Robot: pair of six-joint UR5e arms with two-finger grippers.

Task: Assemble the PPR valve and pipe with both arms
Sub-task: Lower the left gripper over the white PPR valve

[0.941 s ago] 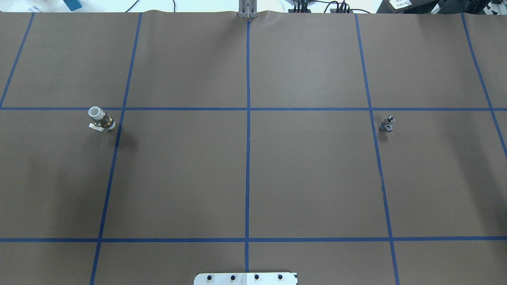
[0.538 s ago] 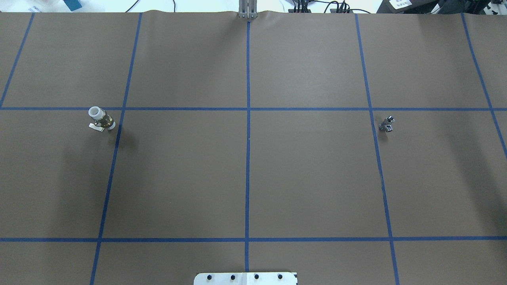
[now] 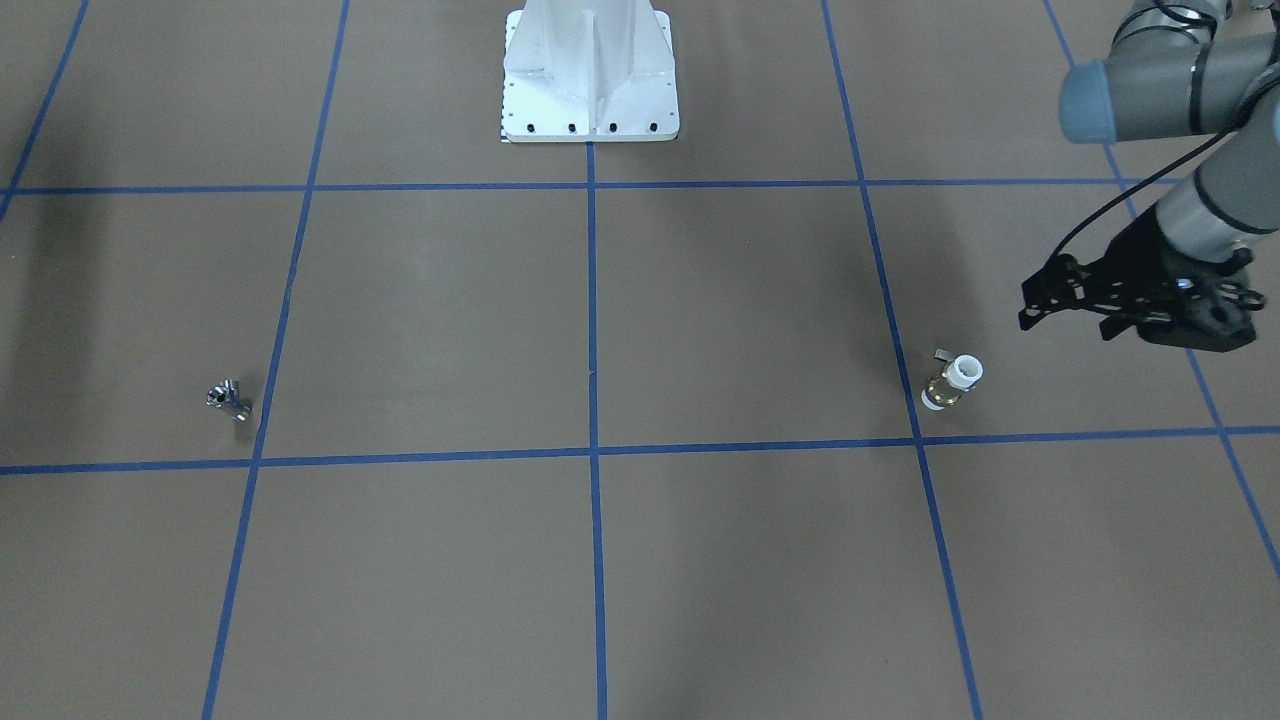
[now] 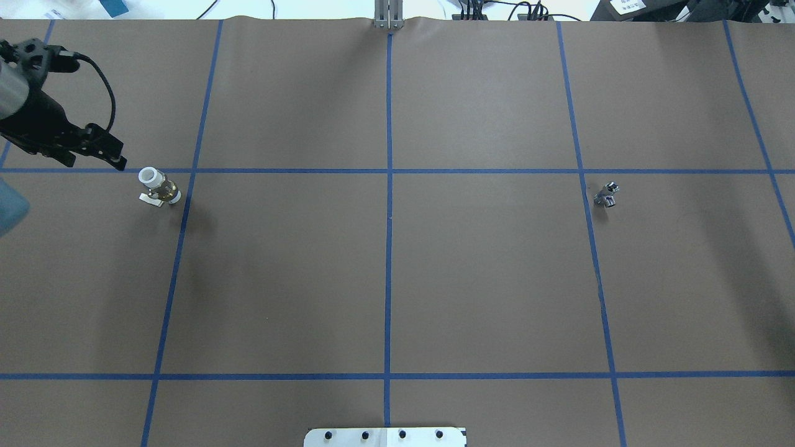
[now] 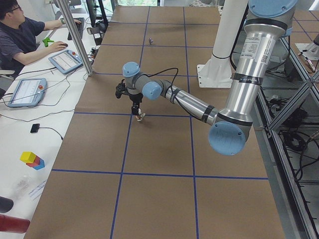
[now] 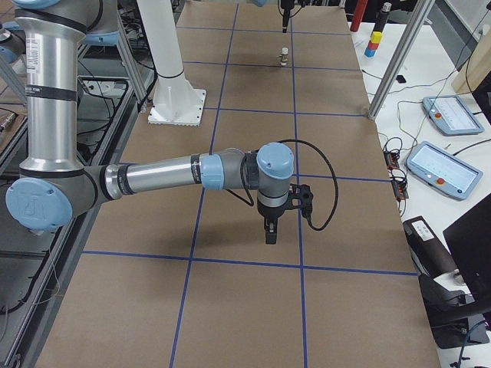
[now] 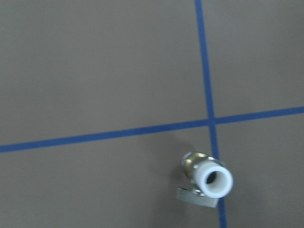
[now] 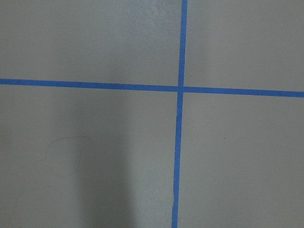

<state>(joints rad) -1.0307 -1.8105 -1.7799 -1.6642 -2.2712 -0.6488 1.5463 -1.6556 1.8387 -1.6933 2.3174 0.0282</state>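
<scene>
1. The PPR valve [image 3: 950,380] is stood on end on the desk [image 3: 700,300] at the robot's left, with the pipe [image 3: 228,398] well apart at its right; each part is thus likely set within one arm's reach.
2. The left hand [image 3: 1065,327] is held near the valve, not touching it; its fingers seem apart, probably readied for a grasp.
3. The right hand [image 6: 270,234] is pointed down at the desk; whether it is apart or together cannot be told.

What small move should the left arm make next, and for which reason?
Probably shift the left gripper sideways until it is above the PPR valve. It hangs beside the valve, not over it, and the left wrist view shows the valve low and right of centre, so a descent now would likely miss.
</scene>
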